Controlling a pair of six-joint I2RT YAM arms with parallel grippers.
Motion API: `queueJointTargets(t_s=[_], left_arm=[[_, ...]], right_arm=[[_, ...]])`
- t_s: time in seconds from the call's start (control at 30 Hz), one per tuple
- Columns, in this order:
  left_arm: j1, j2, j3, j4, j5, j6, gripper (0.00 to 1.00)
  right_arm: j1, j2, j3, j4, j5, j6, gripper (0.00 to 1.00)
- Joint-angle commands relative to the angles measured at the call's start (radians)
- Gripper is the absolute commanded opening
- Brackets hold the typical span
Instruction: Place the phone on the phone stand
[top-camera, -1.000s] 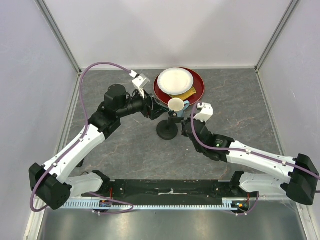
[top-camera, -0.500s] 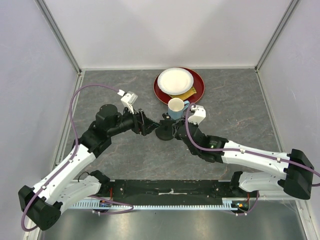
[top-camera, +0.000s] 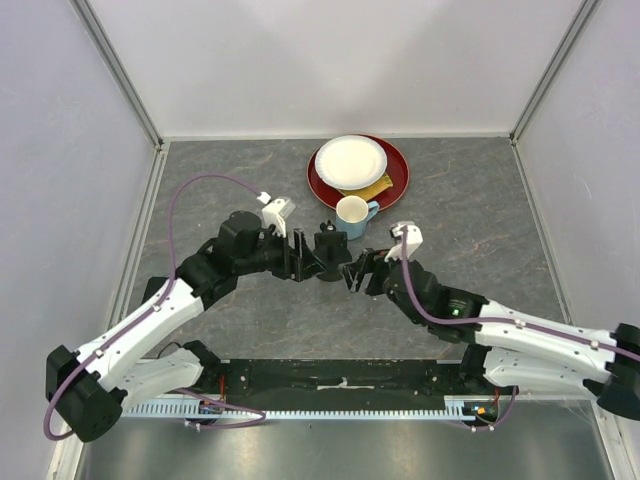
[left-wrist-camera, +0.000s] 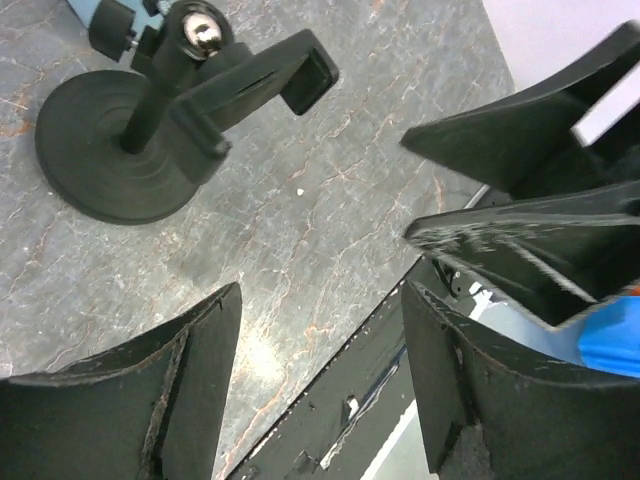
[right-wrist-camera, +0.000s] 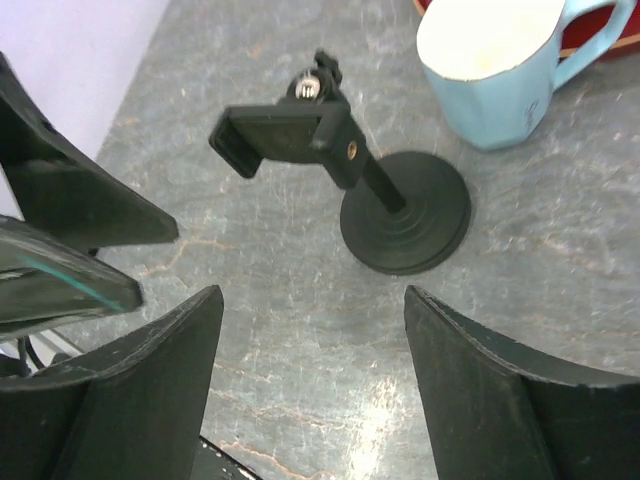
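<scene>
Opening from pressed-together to spread, right pincer (top-camera: 352, 275) holds nothing; left pincer (top-camera: 298, 257) spread; phone stand (right-wrist-camera: 372, 178) at its 10 o'clock unloaded; phone partly hidden behind the left arm.

**Bright, flat light throughout; wrist views go soft up close**

From above, the light is even and white, with no hard source showing. The table (top-camera: 470, 210) reads clean out to every corner, and there are only faint, soft-edged shadows under the arms (top-camera: 150, 320). In the left wrist view there's a pale sheen on the stone by the table's near edge. The phone stand (left-wrist-camera: 110, 170) is crisp, while the fingers (left-wrist-camera: 190, 400) at the bottom are out of focus. In the right wrist view another glint sits low on the table, the mug (right-wrist-camera: 480, 40) is washed almost white inside, and the foreground is blurred.
</scene>
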Motion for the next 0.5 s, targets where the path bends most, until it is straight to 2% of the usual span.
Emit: queueJointTargets(t_s=[0.0, 0.07, 0.23, 0.47], left_arm=[[-0.079, 0.051, 0.128, -0.095, -0.186, 0.078, 0.69], [-0.131, 0.100, 0.183, -0.135, -0.312, 0.108, 0.64], [-0.177, 0.206, 0.270, -0.208, -0.467, 0.174, 0.55], [-0.185, 0.306, 0.343, -0.249, -0.549, 0.228, 0.47]], right_arm=[[0.003, -0.124, -0.032, -0.006, 0.097, -0.101, 0.84], [0.002, -0.182, -0.043, -0.061, 0.139, -0.106, 0.87], [0.000, -0.294, -0.069, -0.115, 0.176, -0.117, 0.93], [-0.001, -0.367, -0.083, -0.152, 0.174, -0.100, 0.93]])
